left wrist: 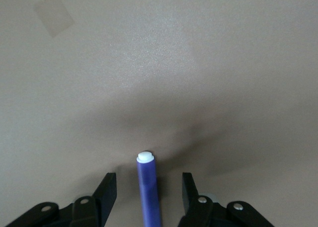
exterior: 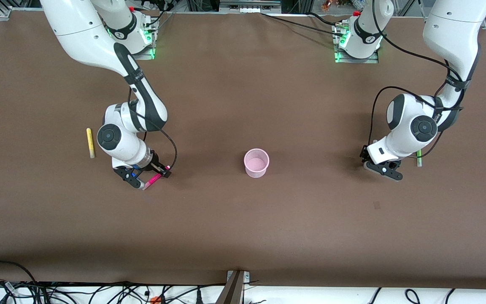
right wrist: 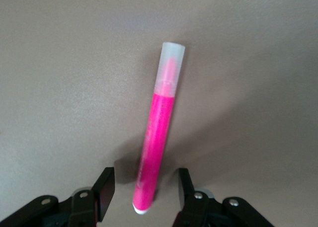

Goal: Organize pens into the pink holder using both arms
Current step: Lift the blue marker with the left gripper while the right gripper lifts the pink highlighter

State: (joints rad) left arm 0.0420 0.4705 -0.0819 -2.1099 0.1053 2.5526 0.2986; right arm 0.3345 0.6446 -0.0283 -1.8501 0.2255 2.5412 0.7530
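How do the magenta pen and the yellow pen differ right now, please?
The magenta pen lies between the open fingers of the right gripper; the yellow pen lies beside that arm with no gripper over it. The magenta pen lies nearer the front camera and nearer the pink holder than the yellow pen. Both rest flat on the table.

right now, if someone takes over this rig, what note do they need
Right hand: open, down at the table with the magenta pen between its fingers, not closed on it.
Left hand: open, low at the left arm's end of the table, straddling the purple pen, not gripped.
Yellow pen: flat on the table at the right arm's end.
Green pen: on the table beside the left hand, partly hidden by the arm.
Pink holder: upright mid-table, looks empty.
Done: nothing in the holder.
Left: all four pens, starting with the two being straddled.
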